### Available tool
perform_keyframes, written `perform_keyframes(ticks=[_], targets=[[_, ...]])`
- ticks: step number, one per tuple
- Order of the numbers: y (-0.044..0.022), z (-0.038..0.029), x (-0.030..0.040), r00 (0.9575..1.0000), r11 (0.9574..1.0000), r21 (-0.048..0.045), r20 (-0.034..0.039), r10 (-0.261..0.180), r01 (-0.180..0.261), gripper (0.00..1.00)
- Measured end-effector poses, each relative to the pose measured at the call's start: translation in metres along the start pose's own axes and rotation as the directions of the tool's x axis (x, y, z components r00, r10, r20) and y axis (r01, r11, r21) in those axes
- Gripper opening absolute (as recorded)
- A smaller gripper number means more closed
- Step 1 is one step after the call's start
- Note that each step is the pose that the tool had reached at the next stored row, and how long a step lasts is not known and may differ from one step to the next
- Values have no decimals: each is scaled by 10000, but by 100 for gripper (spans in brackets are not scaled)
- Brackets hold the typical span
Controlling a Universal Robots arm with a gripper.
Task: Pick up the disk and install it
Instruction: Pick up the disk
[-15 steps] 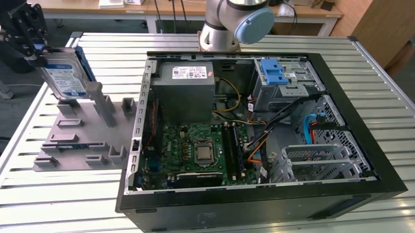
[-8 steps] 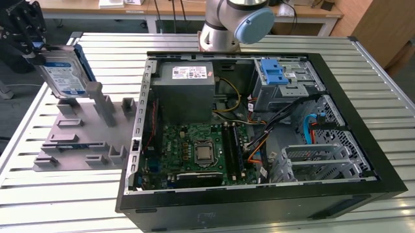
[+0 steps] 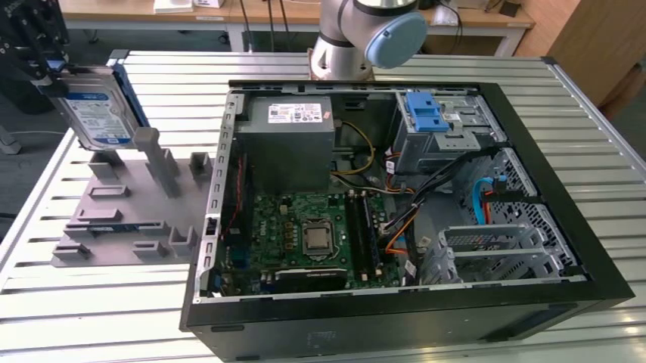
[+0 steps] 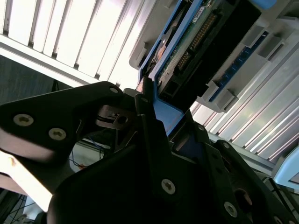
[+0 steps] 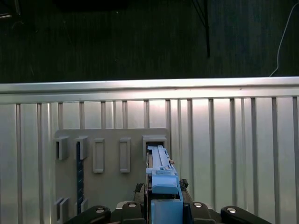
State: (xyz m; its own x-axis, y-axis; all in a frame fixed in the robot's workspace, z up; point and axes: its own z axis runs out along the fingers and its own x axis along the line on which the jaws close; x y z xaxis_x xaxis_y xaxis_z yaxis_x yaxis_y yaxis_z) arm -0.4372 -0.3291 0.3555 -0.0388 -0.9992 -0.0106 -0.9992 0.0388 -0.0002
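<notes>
Currently gripped: the disk (image 3: pixel 98 113), a silver drive with a white-and-blue label in a blue frame, hangs upright just below the fingers.
Gripper: the gripper (image 3: pixel 48 72) sits at the disk's upper edge.
Fingers: in the second wrist view the black fingers (image 4: pixel 150 140) press in from both sides on the blue frame, pinching it.
Disk up close: the disk (image 4: pixel 201 28) shows its green circuit-board side in the second wrist view, reaching away from the fingers. In the first wrist view it (image 5: pixel 162 177) runs edge-on straight out from between them.
Grey holder: a slotted grey holder (image 3: pixel 121 219) lies beneath the fingers and the disk. Whether the disk's lower edge touches it cannot be told.
Table: a slatted metal table (image 3: pixel 101 310) carries the holder, below the fingers.
Computer case: an open black computer case (image 3: pixel 404 321) lies well apart from the fingers, toward the exterior view's right.
Inside the case: a grey power supply (image 3: pixel 287 147), a green motherboard (image 3: pixel 313 234) and a blue latch bracket (image 3: pixel 426 113), all far from the fingers.
</notes>
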Motion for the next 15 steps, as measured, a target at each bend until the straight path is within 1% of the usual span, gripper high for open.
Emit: perform_keyframes(ticks=[15], targets=[[0,-114,-1,10000,10000,0,0,0,0,36]])
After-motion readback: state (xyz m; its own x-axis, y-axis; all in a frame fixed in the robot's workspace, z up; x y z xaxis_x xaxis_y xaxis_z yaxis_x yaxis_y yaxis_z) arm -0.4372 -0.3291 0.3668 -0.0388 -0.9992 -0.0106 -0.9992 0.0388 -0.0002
